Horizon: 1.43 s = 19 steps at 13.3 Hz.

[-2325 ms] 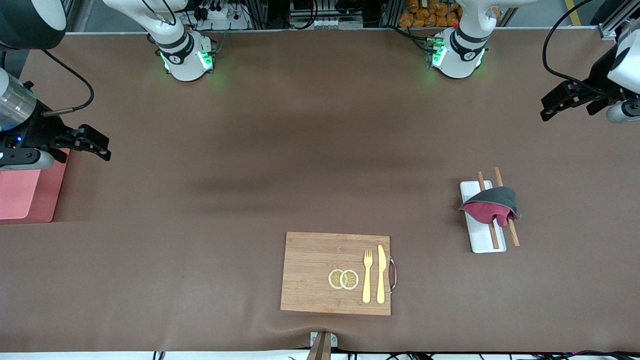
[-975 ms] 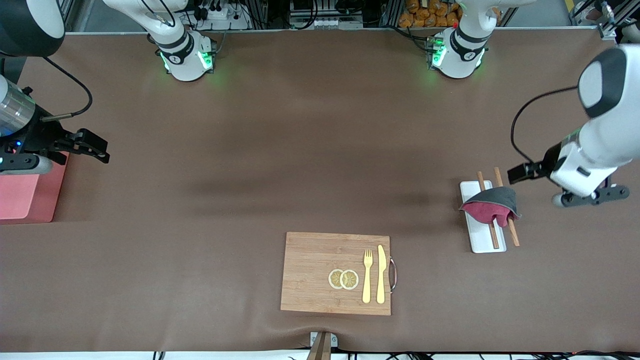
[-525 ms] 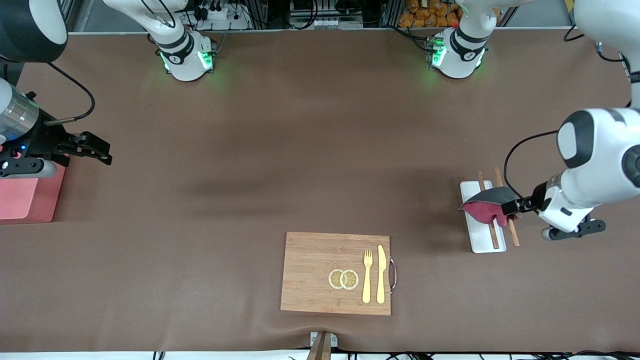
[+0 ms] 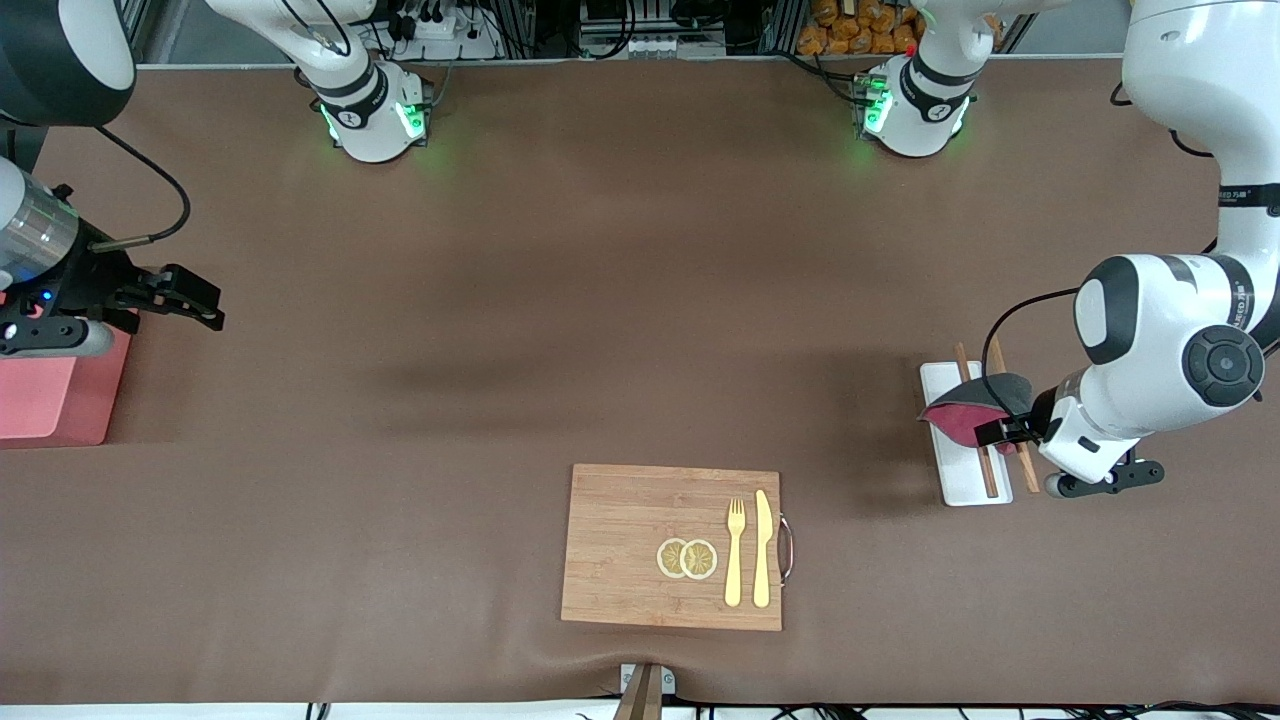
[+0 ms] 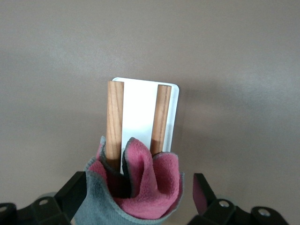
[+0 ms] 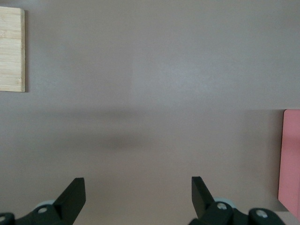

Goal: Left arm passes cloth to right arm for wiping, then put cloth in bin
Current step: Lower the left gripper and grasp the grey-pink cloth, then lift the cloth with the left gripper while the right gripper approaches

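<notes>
Front view: the cloth (image 4: pixel 965 414) lies draped over two wooden sticks (image 4: pixel 988 470) on a white tray (image 4: pixel 962 488), toward the left arm's end of the table. The left gripper (image 4: pixel 990 432) is at the cloth. The right gripper (image 4: pixel 192 300) waits above the table beside the pink bin (image 4: pixel 45 388), fingers spread and empty. The wooden board (image 4: pixel 640 520), with fork (image 4: pixel 735 553), knife (image 4: pixel 763 548) and lemon slices (image 4: pixel 687 558), sits untouched.

Left wrist view: the fingers (image 5: pixel 202 192) stand wide on either side of the cloth (image 5: pixel 140 187), not yet pinching it.

Right wrist view: open fingers (image 6: pixel 75 194) over bare table, the bin's edge (image 6: pixel 289 159) in sight.

By my judgement nothing is done yet: grasp, handover, wiping and binning all remain.
</notes>
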Each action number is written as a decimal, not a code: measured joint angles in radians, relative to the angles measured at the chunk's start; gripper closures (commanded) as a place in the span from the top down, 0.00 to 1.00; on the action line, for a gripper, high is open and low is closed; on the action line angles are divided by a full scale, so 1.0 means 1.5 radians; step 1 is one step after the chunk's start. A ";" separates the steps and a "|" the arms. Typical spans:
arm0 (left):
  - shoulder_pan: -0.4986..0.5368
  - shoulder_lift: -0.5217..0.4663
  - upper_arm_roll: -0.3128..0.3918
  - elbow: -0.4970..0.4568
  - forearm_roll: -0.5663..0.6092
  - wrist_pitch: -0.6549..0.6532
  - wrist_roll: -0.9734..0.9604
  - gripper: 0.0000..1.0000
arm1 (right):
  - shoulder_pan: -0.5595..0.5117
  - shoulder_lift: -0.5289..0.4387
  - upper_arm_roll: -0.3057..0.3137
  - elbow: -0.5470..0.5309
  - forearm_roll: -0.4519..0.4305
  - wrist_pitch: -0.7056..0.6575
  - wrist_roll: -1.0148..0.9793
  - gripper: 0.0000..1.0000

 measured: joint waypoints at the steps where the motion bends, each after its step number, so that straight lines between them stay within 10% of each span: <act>1: 0.001 0.000 0.000 0.000 0.000 0.000 0.000 1.00 | 0.000 0.000 0.000 0.000 0.000 0.000 0.000 1.00; 5: 0.003 0.001 0.001 -0.004 0.000 -0.004 0.000 0.76 | 0.000 0.000 0.000 0.000 0.000 0.000 0.000 1.00; 11: 0.002 0.001 0.000 -0.007 0.000 -0.018 0.000 0.00 | 0.000 0.000 0.000 0.000 0.000 0.000 0.000 1.00; 19: -0.001 -0.025 -0.011 0.007 0.000 -0.058 0.000 0.00 | 0.000 0.000 0.000 0.000 0.001 -0.003 0.003 1.00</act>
